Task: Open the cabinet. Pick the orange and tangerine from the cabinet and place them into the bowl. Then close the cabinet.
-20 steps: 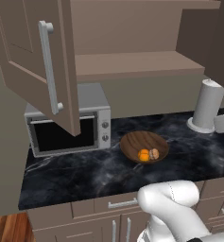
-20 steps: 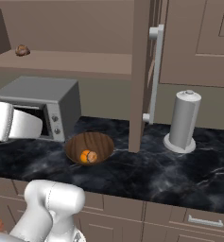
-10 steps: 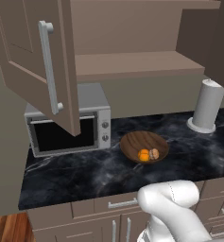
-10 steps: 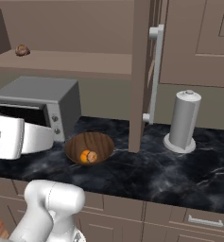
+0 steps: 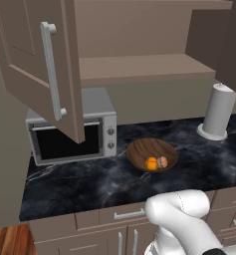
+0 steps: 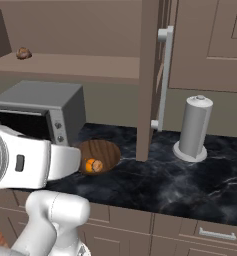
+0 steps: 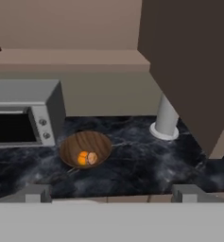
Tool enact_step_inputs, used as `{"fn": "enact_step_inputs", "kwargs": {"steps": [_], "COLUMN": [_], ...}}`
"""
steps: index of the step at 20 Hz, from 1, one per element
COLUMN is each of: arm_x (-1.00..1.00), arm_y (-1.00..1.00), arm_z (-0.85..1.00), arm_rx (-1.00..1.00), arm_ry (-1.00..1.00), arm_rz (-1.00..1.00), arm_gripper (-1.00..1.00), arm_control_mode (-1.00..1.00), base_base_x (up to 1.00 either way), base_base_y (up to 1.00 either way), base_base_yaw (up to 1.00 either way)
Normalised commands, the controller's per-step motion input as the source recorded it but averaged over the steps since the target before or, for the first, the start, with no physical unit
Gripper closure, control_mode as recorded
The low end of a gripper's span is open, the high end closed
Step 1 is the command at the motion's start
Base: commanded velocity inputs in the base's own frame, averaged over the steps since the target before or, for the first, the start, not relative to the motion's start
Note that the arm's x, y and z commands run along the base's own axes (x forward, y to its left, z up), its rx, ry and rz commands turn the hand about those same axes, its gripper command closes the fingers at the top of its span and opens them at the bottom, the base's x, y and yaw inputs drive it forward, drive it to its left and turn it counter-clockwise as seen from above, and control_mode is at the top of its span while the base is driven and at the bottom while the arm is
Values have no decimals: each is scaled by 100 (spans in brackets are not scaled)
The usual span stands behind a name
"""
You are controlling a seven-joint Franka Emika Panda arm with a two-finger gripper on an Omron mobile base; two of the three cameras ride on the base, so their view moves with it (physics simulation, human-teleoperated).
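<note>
Both fruits (image 5: 156,163) already sit in bowl (image 5: 152,154); cabinet (image 5: 139,69) doors hang wide open, so you close them next; gripper (image 7: 111,193) backed off, fingertips set wide apart, holding nothing

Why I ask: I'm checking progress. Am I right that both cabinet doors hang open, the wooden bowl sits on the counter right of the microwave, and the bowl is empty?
Not quite: the bowl is not empty. The left base view shows two small fruits in it. The cabinet doors hang open, and the bowl sits right of the microwave.
</note>
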Motion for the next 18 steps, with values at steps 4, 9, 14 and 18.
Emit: {"fn": "enact_step_inputs", "kwargs": {"steps": [4, 9, 14, 18], "arm_x": [-5, 0, 0, 0], "arm_y": [-36, -29, -26, -22], "arm_z": [0, 0, 0, 0], "arm_rx": [3, 1, 2, 5], "arm_ry": [0, 0, 0, 0], "arm_rz": [0, 0, 0, 0], "arm_gripper": [-100, -100, -100, -100], "arm_control_mode": [-100, -100, -100, -100], "base_base_x": [0, 0, 0, 0], "base_base_y": [0, 0, 0, 0], "base_base_yaw": [0, 0, 0, 0]}}
